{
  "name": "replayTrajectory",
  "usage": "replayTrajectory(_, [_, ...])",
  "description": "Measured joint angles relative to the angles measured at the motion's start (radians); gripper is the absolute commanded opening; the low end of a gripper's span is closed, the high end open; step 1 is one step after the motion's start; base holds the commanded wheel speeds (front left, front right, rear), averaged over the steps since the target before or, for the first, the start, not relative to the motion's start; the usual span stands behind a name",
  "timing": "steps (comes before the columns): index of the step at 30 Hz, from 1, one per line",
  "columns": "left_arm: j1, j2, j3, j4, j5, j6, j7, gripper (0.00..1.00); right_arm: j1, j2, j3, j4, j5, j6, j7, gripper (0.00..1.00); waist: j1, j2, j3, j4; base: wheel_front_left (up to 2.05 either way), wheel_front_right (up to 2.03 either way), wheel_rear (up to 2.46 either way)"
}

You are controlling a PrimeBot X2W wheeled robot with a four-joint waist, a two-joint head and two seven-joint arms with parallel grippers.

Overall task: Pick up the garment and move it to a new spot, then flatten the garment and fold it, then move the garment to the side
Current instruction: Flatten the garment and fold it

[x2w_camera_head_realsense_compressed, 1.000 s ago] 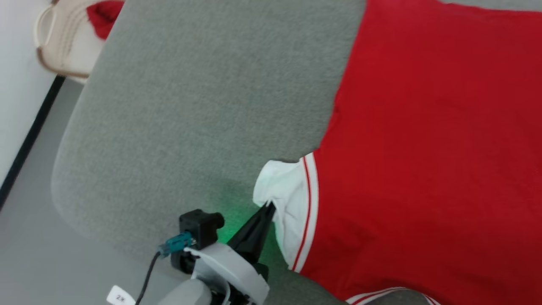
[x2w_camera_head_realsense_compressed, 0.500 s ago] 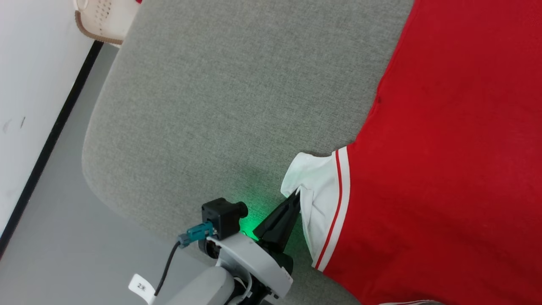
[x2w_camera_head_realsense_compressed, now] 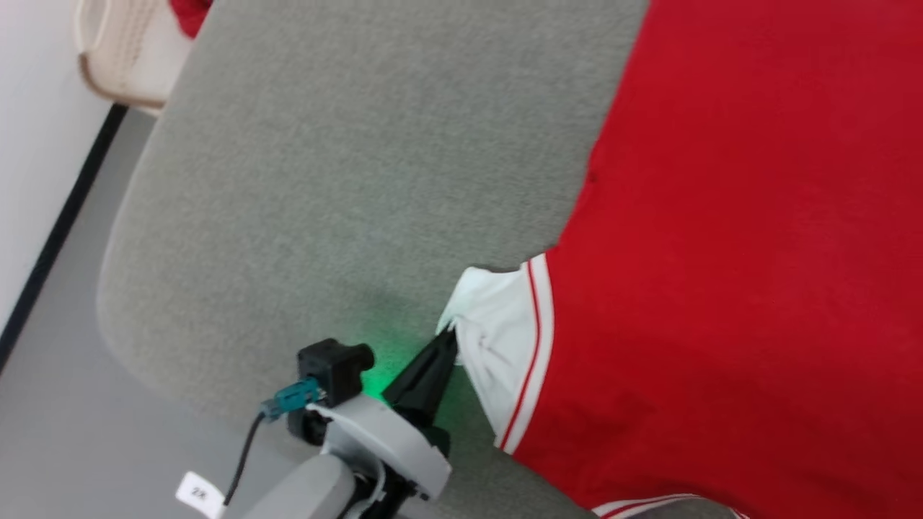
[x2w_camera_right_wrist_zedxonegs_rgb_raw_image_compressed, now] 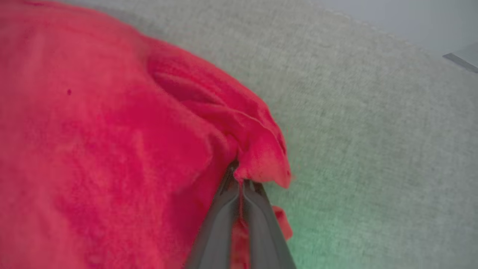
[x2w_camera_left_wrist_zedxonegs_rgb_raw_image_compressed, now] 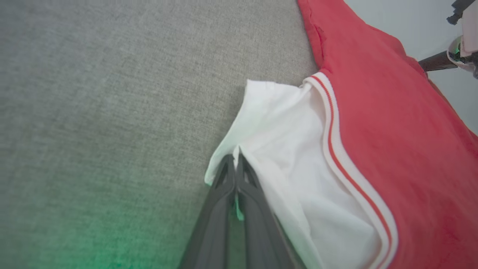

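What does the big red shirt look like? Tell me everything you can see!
The red jersey shirt looks like soft knit cloth, spread mostly flat on the grey padded surface. Its short white sleeve has white trim with a thin red stripe where it meets the red body. The left end effector is shut on the sleeve's edge, puckering it. The right end effector is shut on a bunched red edge, which stands up in folds.
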Motion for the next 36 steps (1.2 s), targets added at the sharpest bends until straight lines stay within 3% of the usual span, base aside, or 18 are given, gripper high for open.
replayTrajectory(9, [0.059,0.082,0.038,-0.031,-0.009,0.052,0.012,0.00,0.240,-0.047,0.129,-0.261,0.205,0.001,-0.023,0.00,0.0000,0.0000,-0.085,-0.119,0.00,0.00,0.00])
replayTrajectory(19, [0.133,0.146,0.053,-0.100,-0.027,0.105,0.038,0.00,0.609,-0.073,0.045,-0.520,0.345,0.001,-0.076,0.00,0.0000,0.0000,-0.190,-0.246,0.00,0.00,0.00])
replayTrajectory(27, [0.174,0.177,0.058,-0.143,-0.036,0.131,0.055,0.00,0.927,0.015,-0.103,-0.652,0.328,0.001,-0.112,0.00,0.0000,0.0000,-0.261,-0.322,0.00,0.00,0.00])
replayTrajectory(36, [0.196,0.190,0.058,-0.161,-0.046,0.141,0.066,0.00,1.114,0.128,-0.183,-0.695,0.277,0.001,-0.138,0.00,0.0000,0.0000,-0.315,-0.377,0.00,0.00,0.00])
